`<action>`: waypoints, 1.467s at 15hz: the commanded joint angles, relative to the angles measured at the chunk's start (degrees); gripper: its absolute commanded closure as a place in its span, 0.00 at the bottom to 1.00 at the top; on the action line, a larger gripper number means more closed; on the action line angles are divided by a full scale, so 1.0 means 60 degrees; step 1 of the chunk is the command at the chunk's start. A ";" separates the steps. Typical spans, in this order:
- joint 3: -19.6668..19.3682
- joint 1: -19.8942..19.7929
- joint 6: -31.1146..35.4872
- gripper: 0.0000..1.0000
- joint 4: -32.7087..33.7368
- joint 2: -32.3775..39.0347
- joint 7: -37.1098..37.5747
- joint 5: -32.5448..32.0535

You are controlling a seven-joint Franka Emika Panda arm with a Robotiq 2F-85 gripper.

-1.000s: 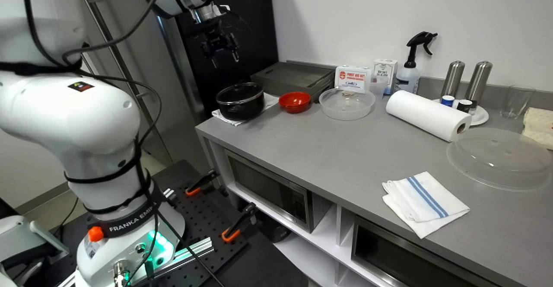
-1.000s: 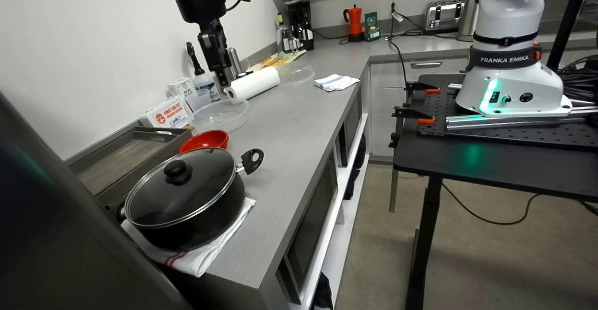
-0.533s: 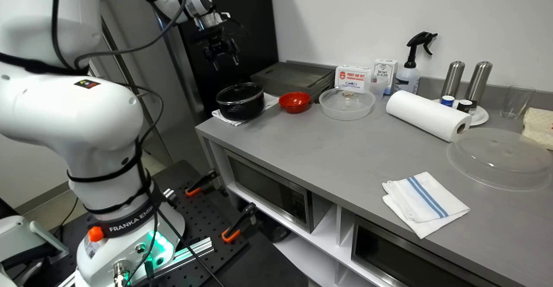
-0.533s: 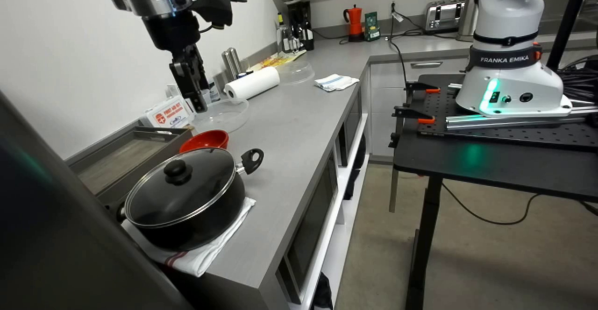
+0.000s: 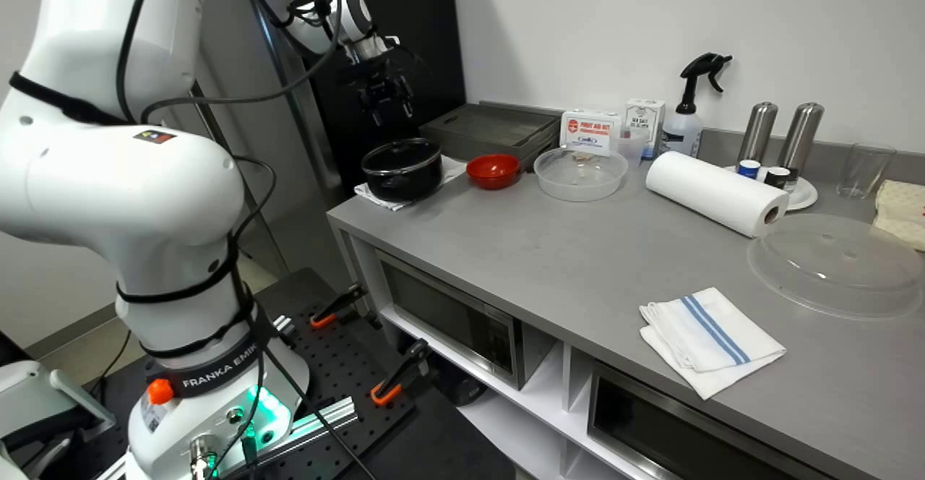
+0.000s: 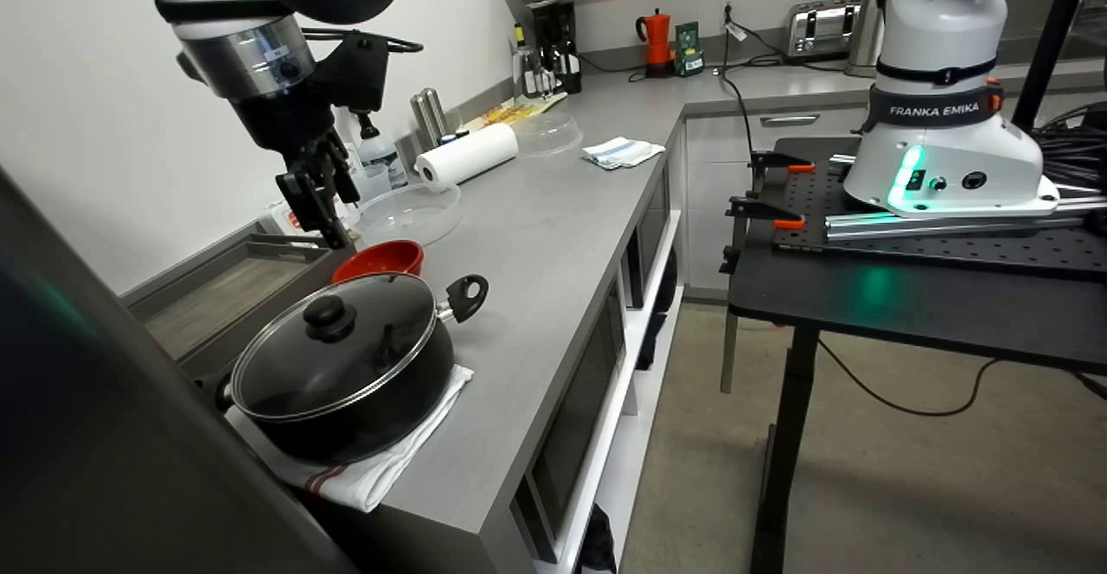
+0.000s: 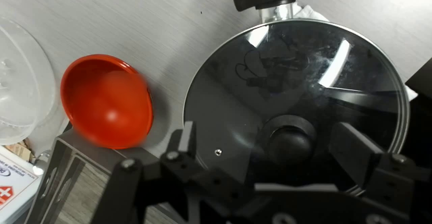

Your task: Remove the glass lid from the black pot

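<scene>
you've lowered the gripper [image 7: 270, 137] toward the lid [image 7: 293, 94]
jaws spread wide, holding nothing; the knob [image 7: 291, 146], lower right of the wrist view, is likely next.

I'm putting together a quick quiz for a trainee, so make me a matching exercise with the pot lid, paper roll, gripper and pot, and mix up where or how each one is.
1. pot lid
2. paper roll
3. gripper
4. pot

A. open and empty
B. on a white cloth
C. seated on the pot
D. lying on its side

Pairs: 1-C, 2-D, 3-A, 4-B
</scene>
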 commanded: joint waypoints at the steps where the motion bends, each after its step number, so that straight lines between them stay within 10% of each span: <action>1: -0.0425 0.0416 -0.0682 0.00 0.1813 0.1236 -0.0005 0.0029; 22: -0.0705 0.1025 -0.2363 0.00 0.5760 0.4073 -0.0659 0.1000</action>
